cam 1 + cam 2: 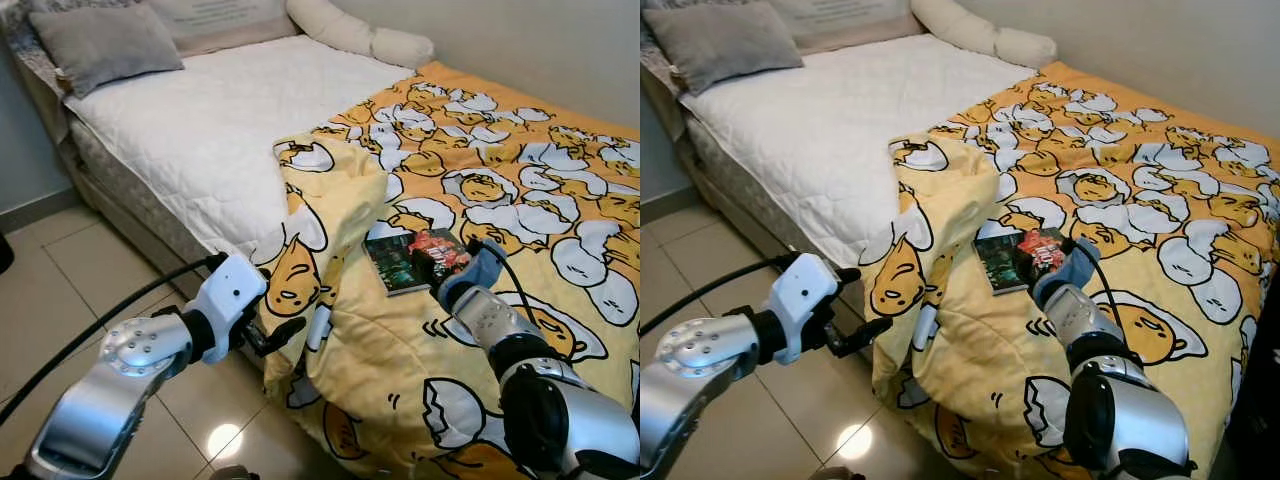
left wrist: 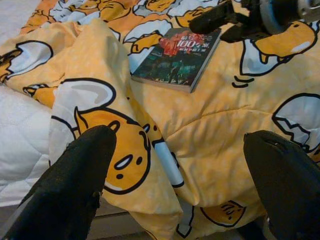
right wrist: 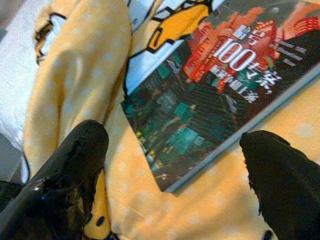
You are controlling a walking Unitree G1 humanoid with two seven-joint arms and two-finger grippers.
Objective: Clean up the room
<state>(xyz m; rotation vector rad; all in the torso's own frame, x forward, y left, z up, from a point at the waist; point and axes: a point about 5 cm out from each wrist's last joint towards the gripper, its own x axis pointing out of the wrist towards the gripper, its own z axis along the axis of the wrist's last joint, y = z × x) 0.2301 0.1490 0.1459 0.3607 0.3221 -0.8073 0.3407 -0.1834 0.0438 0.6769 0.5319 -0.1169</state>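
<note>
- Right wrist view: the right gripper (image 3: 172, 180) has its two black fingers (image 3: 70, 170) wide apart, just above the near corner of the book (image 3: 220, 95).
- The book lies flat on the yellow blanket (image 1: 480, 180), near the folded-back edge, on the bed (image 1: 200, 130).
- The left gripper (image 2: 180, 185) has its fingers apart too, by the bed's side, near the hanging blanket edge.
- A grey pillow (image 1: 105, 40) sits at the bed's far end.

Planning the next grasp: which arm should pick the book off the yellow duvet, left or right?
Right. The right gripper is open at the book, its fingers straddling one corner in the right wrist view. The left gripper, also open, hovers off the bed edge by the folded duvet, farther from the book.
</note>
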